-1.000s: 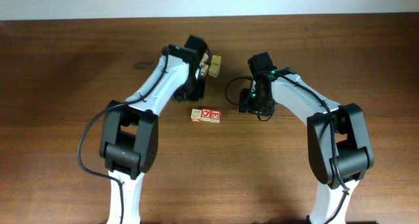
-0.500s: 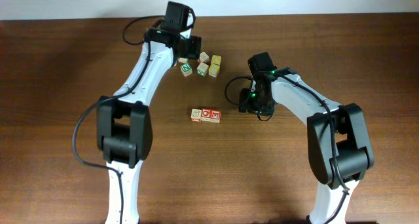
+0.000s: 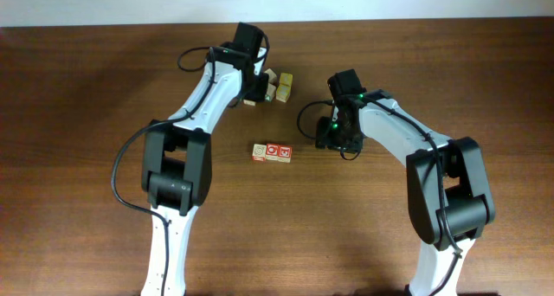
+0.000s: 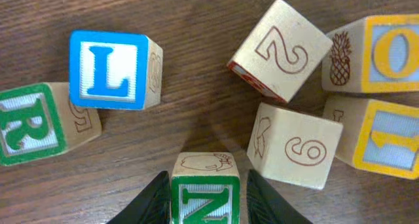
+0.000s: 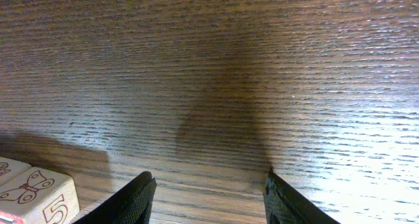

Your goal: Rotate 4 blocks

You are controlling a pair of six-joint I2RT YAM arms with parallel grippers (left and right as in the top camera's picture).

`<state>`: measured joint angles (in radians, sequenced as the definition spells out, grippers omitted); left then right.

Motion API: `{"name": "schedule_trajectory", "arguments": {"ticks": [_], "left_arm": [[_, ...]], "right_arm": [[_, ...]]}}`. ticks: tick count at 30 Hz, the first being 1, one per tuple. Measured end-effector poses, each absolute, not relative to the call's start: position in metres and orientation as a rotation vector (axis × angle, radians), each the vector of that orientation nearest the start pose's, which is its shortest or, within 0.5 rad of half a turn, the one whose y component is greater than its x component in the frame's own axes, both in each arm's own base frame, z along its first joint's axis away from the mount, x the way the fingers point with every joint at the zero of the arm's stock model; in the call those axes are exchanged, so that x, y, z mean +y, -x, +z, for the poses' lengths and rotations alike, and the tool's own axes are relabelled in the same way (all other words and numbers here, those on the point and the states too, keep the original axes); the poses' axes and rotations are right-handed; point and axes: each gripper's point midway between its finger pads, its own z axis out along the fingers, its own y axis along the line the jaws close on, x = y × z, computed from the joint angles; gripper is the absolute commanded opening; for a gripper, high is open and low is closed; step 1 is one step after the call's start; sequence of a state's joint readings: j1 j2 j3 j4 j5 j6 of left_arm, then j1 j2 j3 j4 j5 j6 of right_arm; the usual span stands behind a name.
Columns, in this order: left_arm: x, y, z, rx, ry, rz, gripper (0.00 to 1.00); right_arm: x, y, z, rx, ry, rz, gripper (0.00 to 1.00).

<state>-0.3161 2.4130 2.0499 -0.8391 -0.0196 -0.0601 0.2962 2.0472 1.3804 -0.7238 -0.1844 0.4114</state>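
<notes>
Overhead evenly lit, kinda soft, low-res. Right wrist: glare on table (image 5: 373, 178) at 4 o'clock, soft shadow mid-frame. Left wrist crisp, bright.

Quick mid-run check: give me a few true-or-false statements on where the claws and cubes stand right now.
1. The N cube sits between the left claw's fingers. True.
2. The right claw holds a cube. False: its fingers stand apart with nothing between them.
3. The L cube has a yellow face. False: its face is blue.
4. The R cube lies right beside the L cube. True.
5. A short row of red-faced cubes lies between the two arms. True.
</notes>
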Motion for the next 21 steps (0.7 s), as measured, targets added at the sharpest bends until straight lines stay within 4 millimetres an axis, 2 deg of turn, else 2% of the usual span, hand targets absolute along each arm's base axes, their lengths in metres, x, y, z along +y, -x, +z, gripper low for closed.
{"name": "schedule_trajectory", "arguments": {"ticks": [4,11,15,21], "left_arm": [[-0.168,-0.524,0.027,2.777,-0.352,-0.064,0.28],[-0.162,-0.508,0.023,2.852,-0.362,-0.044,0.25],[-0.151,-0.475,0.021,2.998,-0.336,-0.008,0.29],[-0.135,-0.424,0.021,3.214,-0.307,0.061,0.29]], "right_arm": [[0.151,-0.387,0.005,3.012,-0.149,0.356,0.55],[0.151,-0.387,0.005,3.011,-0.149,0.357,0.55],[0.151,-0.387,0.004,3.012,-0.148,0.356,0.55],[0.151,-0.387,0.005,3.011,-0.148,0.356,0.55]]}}
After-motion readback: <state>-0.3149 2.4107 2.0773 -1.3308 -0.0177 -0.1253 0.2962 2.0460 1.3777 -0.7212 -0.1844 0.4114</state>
